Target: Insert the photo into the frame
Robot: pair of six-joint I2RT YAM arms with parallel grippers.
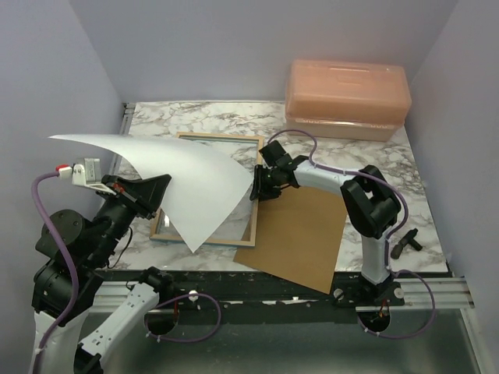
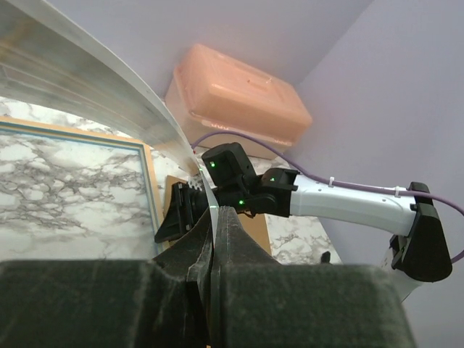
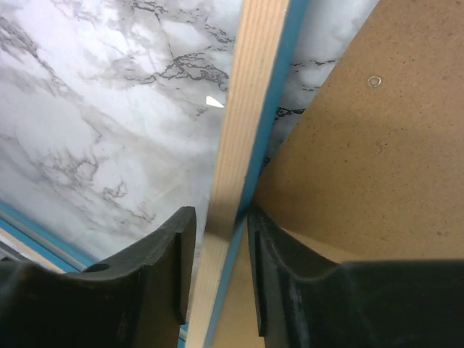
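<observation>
Marble bench (image 1: 405,156) under both pincers. Peach plastic box (image 1: 347,97) at the back, well beyond the right pincer (image 1: 257,187). Brown backing sheet (image 1: 300,234) flat, just right of that pincer, close against the frame's rail. Photo (image 1: 195,187) clamped tight by one edge in the left pincer (image 1: 160,187); lifted, bowed, white back upward, overhanging the frame (image 1: 222,138). Frame flat, pale wood up, blue at the edge. Right pincer slightly parted astride its near rail, one finger touching the blue side.
</observation>
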